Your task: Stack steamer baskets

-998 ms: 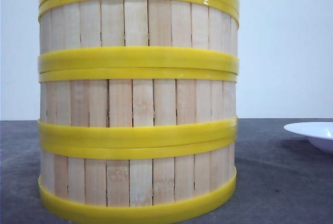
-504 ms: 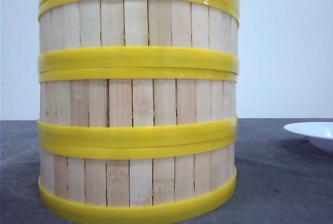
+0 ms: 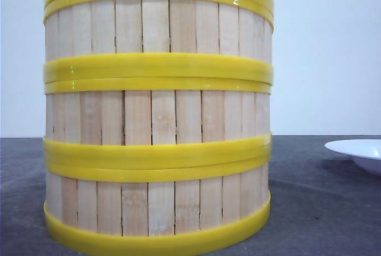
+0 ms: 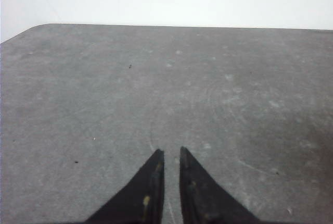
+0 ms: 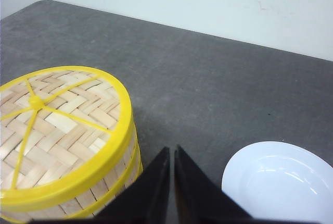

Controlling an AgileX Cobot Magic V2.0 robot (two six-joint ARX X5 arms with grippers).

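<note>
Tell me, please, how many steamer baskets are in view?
3, in one stack on the table: bottom basket, middle basket, top basket under the woven lid. None seems hidden.

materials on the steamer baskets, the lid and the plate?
Steamer baskets: walls look like pale wood or bamboo slats, matte, grain and gaps visible; rims appear glossy yellow plastic, catching highlights.
Lid: woven pale strips, likely bamboo, under a yellow, probably plastic rim and spokes.
Plate: smooth glossy white, ceramic or plastic; cannot tell which.
</note>
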